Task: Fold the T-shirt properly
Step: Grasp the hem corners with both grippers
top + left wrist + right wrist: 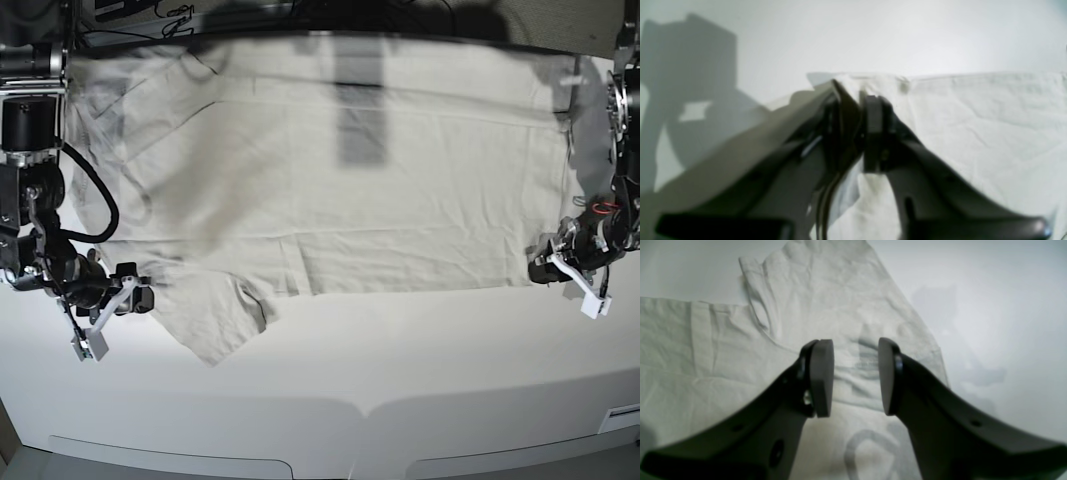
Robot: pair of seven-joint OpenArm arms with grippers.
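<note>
The off-white T-shirt point(330, 190) lies spread flat across the white table point(400, 370), with one short sleeve point(215, 320) sticking out toward the front left. My left gripper point(858, 110) is at the shirt's front right corner point(535, 275), closing on the hem, and fabric drapes over one finger point(813, 100). In the base view it point(545, 268) is at the right edge. My right gripper point(855, 376) is open and empty, hovering well above the sleeve point(840, 323). In the base view it point(143, 298) sits just left of that sleeve.
Both arm bases stand at the table's sides, the right wrist arm point(30, 140) and the left wrist arm point(625, 120). Cables and dark equipment point(150, 15) line the far edge. Bare white table lies in front of the shirt.
</note>
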